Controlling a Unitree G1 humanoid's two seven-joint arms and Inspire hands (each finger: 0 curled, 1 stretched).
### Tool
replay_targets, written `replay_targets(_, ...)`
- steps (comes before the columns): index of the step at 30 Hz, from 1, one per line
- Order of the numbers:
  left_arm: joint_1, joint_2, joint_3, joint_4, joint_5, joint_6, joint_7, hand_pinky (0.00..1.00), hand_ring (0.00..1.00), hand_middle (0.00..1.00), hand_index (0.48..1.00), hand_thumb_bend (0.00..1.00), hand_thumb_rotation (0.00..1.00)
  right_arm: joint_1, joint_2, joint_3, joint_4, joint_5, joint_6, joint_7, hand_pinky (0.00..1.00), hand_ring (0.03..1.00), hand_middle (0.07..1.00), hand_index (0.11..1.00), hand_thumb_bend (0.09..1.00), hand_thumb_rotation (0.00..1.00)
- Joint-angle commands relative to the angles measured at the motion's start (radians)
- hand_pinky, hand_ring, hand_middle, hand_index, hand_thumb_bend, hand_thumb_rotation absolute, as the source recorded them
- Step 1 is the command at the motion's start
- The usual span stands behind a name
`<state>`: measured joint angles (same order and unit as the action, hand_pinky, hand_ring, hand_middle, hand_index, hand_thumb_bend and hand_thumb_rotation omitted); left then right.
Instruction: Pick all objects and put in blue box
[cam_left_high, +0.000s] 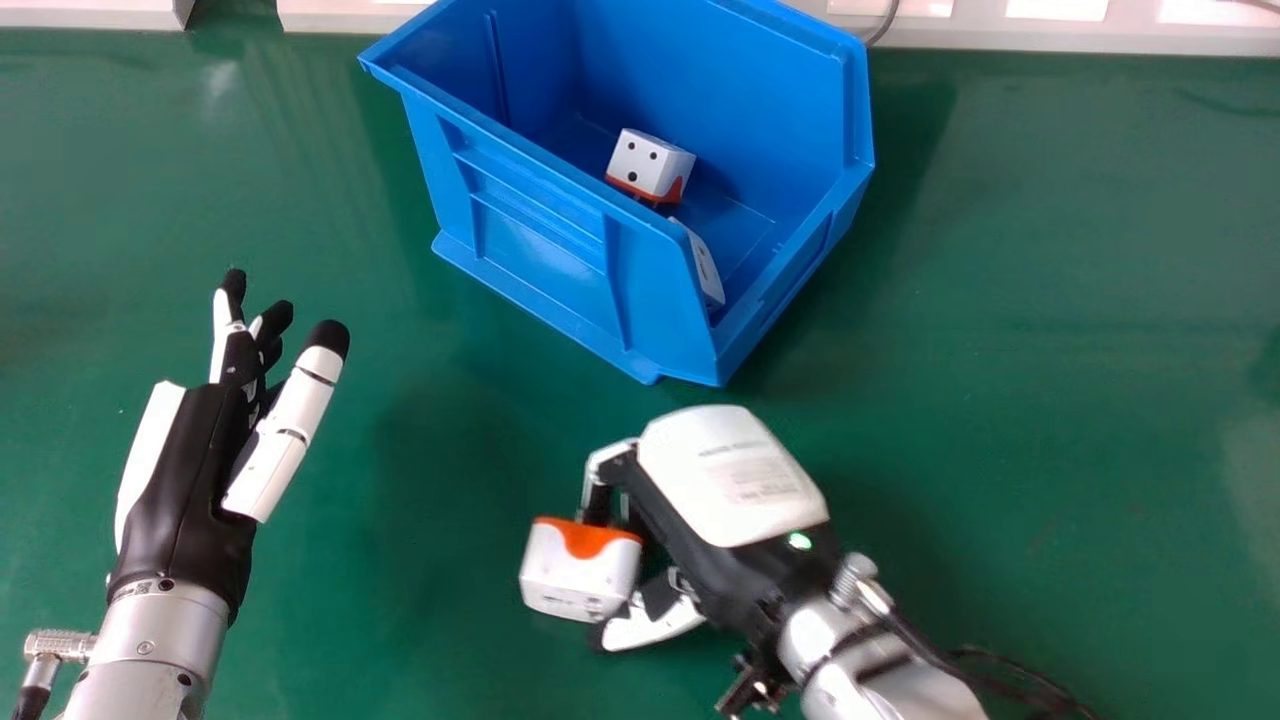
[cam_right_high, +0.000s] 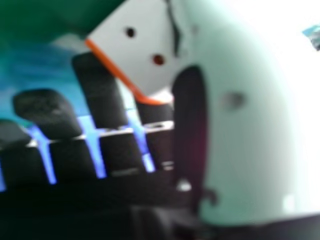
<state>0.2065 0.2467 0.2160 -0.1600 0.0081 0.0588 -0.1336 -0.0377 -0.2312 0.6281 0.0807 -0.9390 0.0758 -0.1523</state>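
While a green bench (cam_left_high: 1050, 400) is stretching across the scene, a white ledge (cam_left_high: 1000, 34) is running along its far edge, with bright patches showing there and a dark cable (cam_left_high: 888, 22) bending down behind the blue box (cam_left_high: 540, 225). The box is sitting at the far middle, its long axis running from far left to near right and its low open front facing near right. Inside, one block (cam_left_high: 645, 165) is showing a dotted white face upward, its orange part lying underneath; another block (cam_left_high: 705, 265) is leaning by the near left wall, partly hidden. In the near middle, the right hand (cam_left_high: 735, 480) is clamping a white-and-orange block (cam_left_high: 575, 575) between fingers and thumb. That block is pointing its orange side far, its longer visible edges running left to right and slanting slightly nearer at the right. At left, the left hand (cam_left_high: 180, 490) is pointing far, its fingers and thumb standing apart.
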Motion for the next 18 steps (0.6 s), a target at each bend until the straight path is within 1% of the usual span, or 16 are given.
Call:
replay_targets(1, 0.0, 0.007, 0.003, -0.015, -0.006, -0.018, -0.004, 0.94, 0.99, 0.98, 0.954, 0.49, 0.82, 0.055, -0.006, -0.034, -0.102, 0.01, -0.007, -0.038, 0.14, 0.209, 0.296, 0.474, 0.485, 0.15)
replay_targets(6, -0.006, 0.009, 0.002, -0.009, -0.003, -0.016, 0.0, 0.94, 0.99, 0.98, 0.951, 0.49, 0.82, 0.169, -0.014, -0.086, -0.233, 0.033, -0.017, -0.065, 0.17, 0.235, 0.332, 0.48, 0.483, 0.15)
replay_targets(11, -0.011, 0.014, 0.002, -0.002, -0.003, -0.011, -0.001, 0.94, 0.99, 0.98, 0.952, 0.49, 0.82, 0.263, -0.018, -0.136, -0.365, 0.029, 0.009, -0.043, 0.18, 0.246, 0.334, 0.479, 0.484, 0.15)
replay_targets(15, -0.011, 0.016, 0.004, 0.001, -0.009, -0.01, -0.005, 0.95, 1.0, 0.98, 0.954, 0.49, 0.82, 0.318, -0.021, -0.192, -0.457, 0.042, 0.019, -0.018, 0.17, 0.231, 0.297, 0.472, 0.484, 0.15)
replay_targets(17, -0.013, 0.014, 0.005, 0.002, -0.012, -0.005, -0.005, 0.95, 1.0, 0.98, 0.955, 0.48, 0.82, 0.348, -0.024, -0.243, -0.502, 0.062, 0.021, -0.023, 0.16, 0.217, 0.279, 0.471, 0.485, 0.15)
replay_targets(18, -0.014, 0.014, 0.005, 0.003, -0.013, -0.004, -0.005, 0.96, 1.0, 0.99, 0.956, 0.48, 0.82, 0.357, -0.024, -0.26, -0.516, 0.068, 0.02, -0.025, 0.15, 0.197, 0.256, 0.47, 0.485, 0.15)
